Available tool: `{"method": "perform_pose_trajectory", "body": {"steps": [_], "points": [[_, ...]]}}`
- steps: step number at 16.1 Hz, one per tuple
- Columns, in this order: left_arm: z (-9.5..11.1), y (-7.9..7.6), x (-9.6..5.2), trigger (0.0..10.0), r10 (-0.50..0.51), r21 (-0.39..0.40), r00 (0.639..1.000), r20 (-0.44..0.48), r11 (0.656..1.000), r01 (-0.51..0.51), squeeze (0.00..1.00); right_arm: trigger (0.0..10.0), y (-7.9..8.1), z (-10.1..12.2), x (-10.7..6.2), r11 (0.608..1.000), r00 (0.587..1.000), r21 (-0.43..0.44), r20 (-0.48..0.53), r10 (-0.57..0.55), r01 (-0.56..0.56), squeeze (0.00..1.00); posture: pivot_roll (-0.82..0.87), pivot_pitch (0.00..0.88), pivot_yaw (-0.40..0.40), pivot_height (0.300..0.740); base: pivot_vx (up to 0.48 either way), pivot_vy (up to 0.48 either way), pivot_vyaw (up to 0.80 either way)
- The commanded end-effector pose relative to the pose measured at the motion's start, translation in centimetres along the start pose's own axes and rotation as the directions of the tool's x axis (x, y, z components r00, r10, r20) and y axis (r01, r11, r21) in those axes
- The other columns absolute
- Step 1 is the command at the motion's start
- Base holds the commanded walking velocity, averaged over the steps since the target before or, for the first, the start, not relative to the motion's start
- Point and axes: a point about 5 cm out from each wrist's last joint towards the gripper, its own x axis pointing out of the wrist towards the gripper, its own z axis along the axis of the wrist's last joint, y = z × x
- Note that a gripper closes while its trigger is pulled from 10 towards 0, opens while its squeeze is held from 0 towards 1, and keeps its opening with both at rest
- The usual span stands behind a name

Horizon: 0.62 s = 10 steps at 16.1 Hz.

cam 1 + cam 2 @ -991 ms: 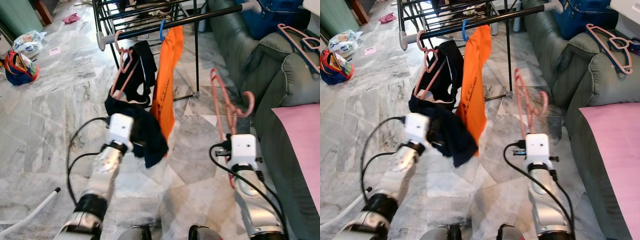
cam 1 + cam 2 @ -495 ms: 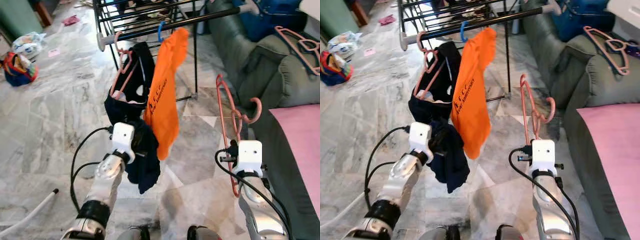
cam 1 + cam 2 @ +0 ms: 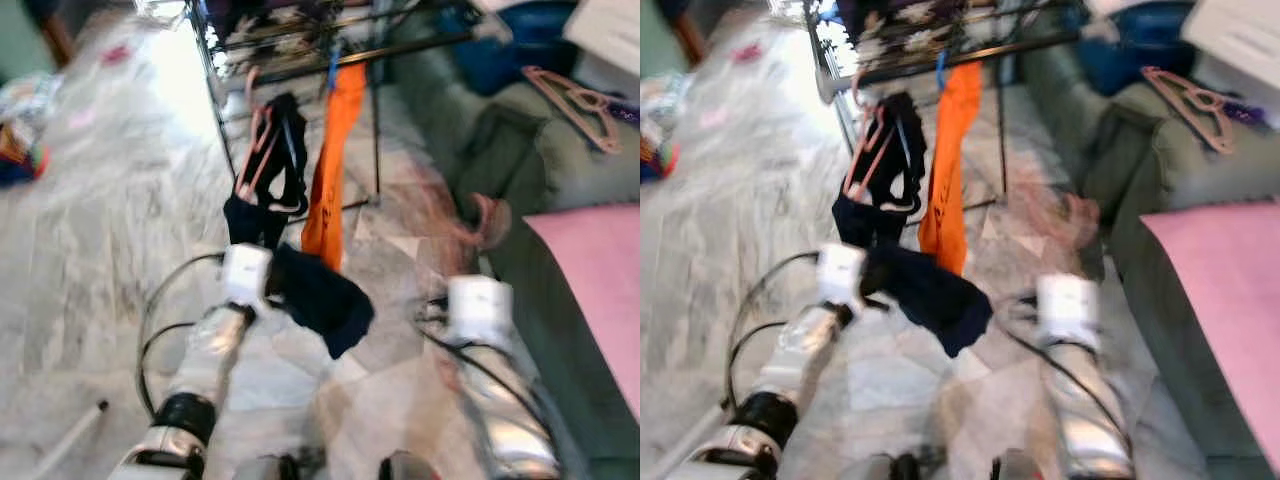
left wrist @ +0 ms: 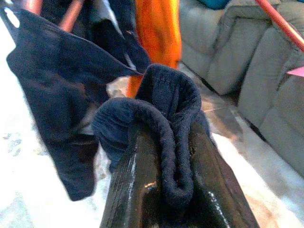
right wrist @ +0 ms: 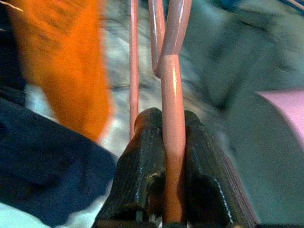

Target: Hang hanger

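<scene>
While both head views are smeared with motion blur, the main layout is legible. Right gripper [image 5: 164, 156]: the two black fingers are clamped on the bar of a pink hanger [image 5: 172, 104], which runs straight up between them; a second thin pink bar of the same hanger passes just beside the fingers. In the head views this hanger shows as a pale pink smear [image 3: 470, 215] above the right wrist block, between the drying rack and the sofa (hook shape not resolvable through the blur).

Left gripper [image 4: 173, 156]: fingers pressed together on a fold of dark navy garment [image 4: 166, 99], the cloth bunched over and between the fingertips. In the left eye view the navy cloth [image 3: 320, 292] trails from the left wrist toward the floor.

Drying rack [image 3: 290, 40]: black frame with a black rail. Hung on the rail are an orange shirt [image 3: 332, 160] and, just beside it, a black garment on another pink hanger [image 3: 262, 150].

Right side of scene: grey-green sofa [image 3: 520, 150] with a pink cushion or cover [image 3: 595, 270] on the seat, and one more pink hanger [image 3: 572, 95] lying on its arm.

Floor is grey marble tile [image 3: 100, 230]. Black cables loop along the left arm.
</scene>
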Motion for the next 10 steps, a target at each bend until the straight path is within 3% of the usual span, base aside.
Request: {"method": "perform_pose_trajectory", "body": {"steps": [1,4,7,10], "points": [[1.2,-0.8,0.6,10.0,-0.007,-0.007,0.999,0.053,1.000,0.008,0.00,10.0,-0.8,-0.2,0.1,1.000,1.000,-0.014,-0.007,-0.007,0.007,0.00,-0.10,0.110,0.045,0.740,0.000,0.469,-0.56],[0.8,-0.9,0.2,10.0,-0.033,0.025,0.998,0.045,0.999,0.032,0.00,10.0,-1.1,-0.5,0.6,1.000,0.999,0.005,-0.022,-0.024,0.024,0.00,-0.06,0.122,0.056,0.740,0.000,0.437,-0.15],[0.3,-0.1,-0.3,10.0,-0.005,0.029,1.000,0.027,1.000,0.004,0.00,10.0,-0.3,-0.6,0.7,1.000,1.000,0.003,-0.025,-0.006,0.006,0.00,-0.05,0.133,0.060,0.740,0.000,0.000,0.00],[0.1,-0.6,-0.3,10.0,-0.012,0.036,1.000,0.015,0.999,0.012,0.00,10.0,-0.1,-0.9,0.6,1.000,0.999,0.002,-0.035,0.005,-0.005,0.00,-0.05,0.138,0.056,0.740,0.000,0.000,0.00]]}}
